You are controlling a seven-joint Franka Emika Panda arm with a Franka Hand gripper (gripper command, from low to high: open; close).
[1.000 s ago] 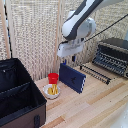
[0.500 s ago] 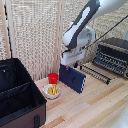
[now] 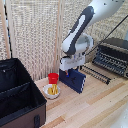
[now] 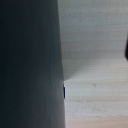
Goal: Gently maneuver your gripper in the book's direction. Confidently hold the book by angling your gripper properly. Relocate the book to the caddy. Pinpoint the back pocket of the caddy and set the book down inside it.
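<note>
The dark navy book (image 3: 75,80) stands upright on the wooden table, right of a red cup. My gripper (image 3: 69,70) hangs straight down over the book's top edge, under the white boxy wrist; its fingertips are hidden against the book, so whether they are shut shows in neither view. In the wrist view the book (image 4: 30,65) fills one side as a dark blurred slab, with pale table beside it. The black fabric caddy (image 3: 20,97) sits at the exterior view's left, its dividers visible.
A red cup (image 3: 53,78) and a small white bowl (image 3: 52,91) with yellow pieces sit between the book and the caddy. A black dish rack (image 3: 113,56) with a separate slotted rack in front stands at the exterior view's right. A slatted blind wall is behind.
The arm has lowered and shifted slightly toward the exterior view's right, bringing the gripper down onto the book's top edge. The book stays in place.
</note>
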